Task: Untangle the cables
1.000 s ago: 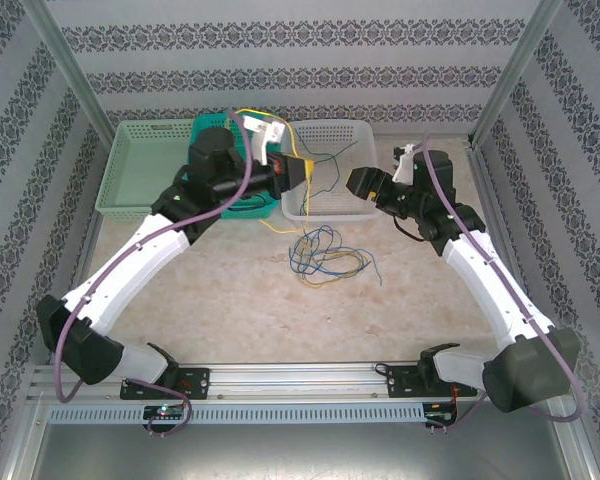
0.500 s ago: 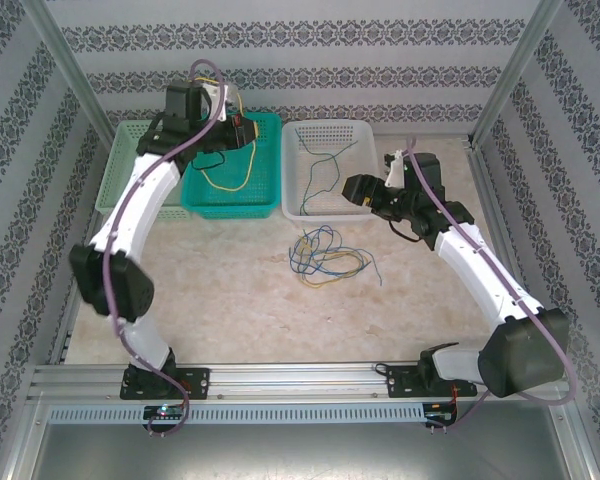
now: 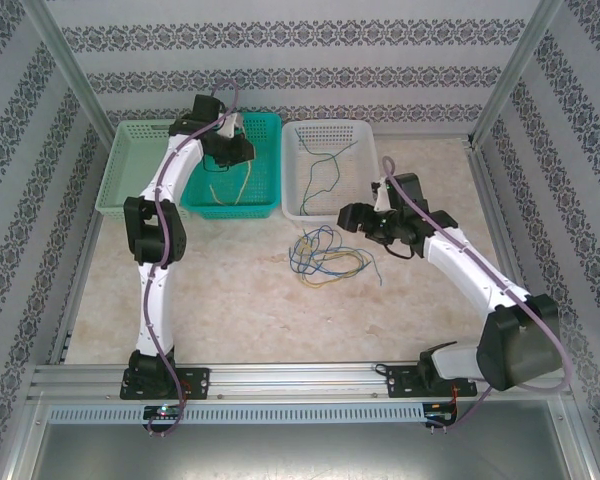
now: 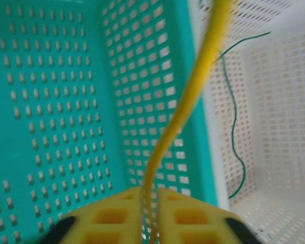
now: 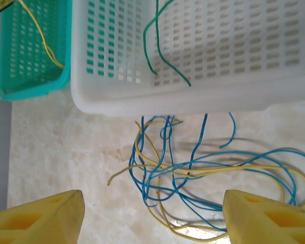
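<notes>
A tangle of blue and yellow cables (image 3: 325, 255) (image 5: 193, 173) lies on the table just in front of the white basket (image 3: 325, 125) (image 5: 193, 101). A green cable (image 3: 325, 165) (image 5: 152, 51) (image 4: 234, 127) lies inside that basket. My right gripper (image 3: 348, 215) (image 5: 152, 213) hangs wide open over the tangle's right side, with nothing between its fingers. My left gripper (image 3: 242, 150) (image 4: 150, 190) is over the teal basket (image 3: 230, 210). Its jaws stand a narrow slit apart, and a yellow cable (image 4: 193, 86) (image 3: 230, 188) runs through the slit and droops into that basket.
A light green basket (image 3: 130, 170) stands left of the teal one; the three sit in a row along the back. Metal frame posts and patterned walls close in the sides. Marble tabletop lies bare in front of the tangle.
My left arm swung back and left from beside the white basket to over the teal one, carrying the yellow cable; its jaws have parted slightly. My right gripper came down and left toward the tangle.
</notes>
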Available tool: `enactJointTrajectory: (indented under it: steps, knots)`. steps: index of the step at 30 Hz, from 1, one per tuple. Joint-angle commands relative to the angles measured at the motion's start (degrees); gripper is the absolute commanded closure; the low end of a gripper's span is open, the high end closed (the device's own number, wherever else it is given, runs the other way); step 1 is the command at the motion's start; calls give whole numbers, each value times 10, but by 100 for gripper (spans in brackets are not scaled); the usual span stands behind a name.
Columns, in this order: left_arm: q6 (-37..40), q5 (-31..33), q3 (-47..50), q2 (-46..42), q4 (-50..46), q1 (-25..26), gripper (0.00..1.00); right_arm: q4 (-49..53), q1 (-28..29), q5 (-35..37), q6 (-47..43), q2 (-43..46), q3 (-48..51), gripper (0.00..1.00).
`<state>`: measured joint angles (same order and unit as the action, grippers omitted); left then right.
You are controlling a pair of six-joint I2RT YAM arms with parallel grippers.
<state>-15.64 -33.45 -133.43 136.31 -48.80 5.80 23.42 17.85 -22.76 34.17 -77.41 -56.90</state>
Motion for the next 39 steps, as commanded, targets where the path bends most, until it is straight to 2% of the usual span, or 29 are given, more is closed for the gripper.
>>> enactJointTrajectory:
  steps: [1, 3, 4, 7, 8, 9, 13, 19, 25, 28, 33, 37, 39]
  knots:
    - [22, -15, -10, -10, -43, -5, 72, 18, 16, 19, -16, -22, -16, 29]
    - [20, -29, 2, -22, -37, -5, 44, 8, 26, 12, -13, -34, -22, 30]
    - [16, -34, 12, -32, -29, -5, 34, 1, 33, 11, -13, -36, -25, 30]
    - [2, -48, 63, -84, 18, -4, 14, -14, 64, 20, -29, -43, -33, 32]
    - [-2, -55, 81, -104, 32, -4, 4, -13, 76, 27, -36, -46, -37, 33]
    - [-4, -60, 99, -123, 44, -3, 0, -11, 88, 32, -41, -50, -40, 34]
    - [-5, -69, 179, -205, 78, 1, 0, -15, 130, 51, -31, -68, -38, 38]
    - [-48, -66, 416, -348, 219, 2, 0, -25, 182, 89, -8, -112, -51, 41]
    - [-82, -76, 568, -415, 284, 1, 0, -29, 201, 137, -12, -169, -83, 45]
    - [-92, -82, 613, -440, 306, 1, 0, -28, 208, 151, -14, -199, -101, 49]
    - [-83, -70, 639, -461, 297, 2, 0, -14, 216, 170, -23, -230, -129, 68]
    - [-79, -63, 642, -462, 291, 2, 0, 4, 218, 171, -35, -223, -137, 98]
    - [-83, -65, 643, -462, 295, 2, 0, 13, 215, 171, -38, -206, -136, 100]
